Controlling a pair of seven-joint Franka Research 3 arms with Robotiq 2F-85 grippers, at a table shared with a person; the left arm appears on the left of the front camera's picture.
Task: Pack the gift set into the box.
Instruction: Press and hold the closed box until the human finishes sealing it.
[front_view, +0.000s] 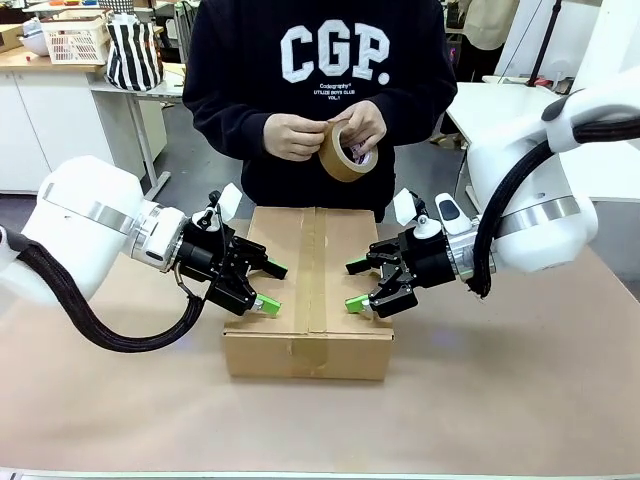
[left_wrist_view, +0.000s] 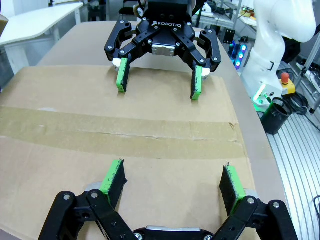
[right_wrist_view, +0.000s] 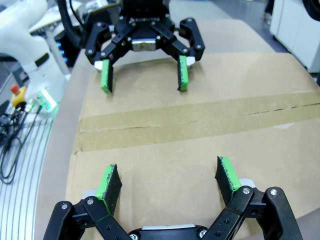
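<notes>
**Taped box between 2 grippers**

I saw the box (front_view: 308, 290) closed and taped on the table (front_view: 520, 380), my left gripper (front_view: 272, 288) and right gripper (front_view: 358, 285) spread wide over its top, while a person's hands (front_view: 292, 136) held a tape roll (front_view: 342, 152).

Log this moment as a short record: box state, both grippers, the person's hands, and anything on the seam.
box: flaps shut, lying flat on the table
seam: a strip of brown tape runs along the middle join
left gripper: open, over the box top on the robot's left half; contact with the cardboard cannot be told
right gripper: open, over the other half, facing the left one across the seam
person's hands: both at chest height behind the box, holding a roll of brown tape
gift set: cannot be told, box shut
</notes>
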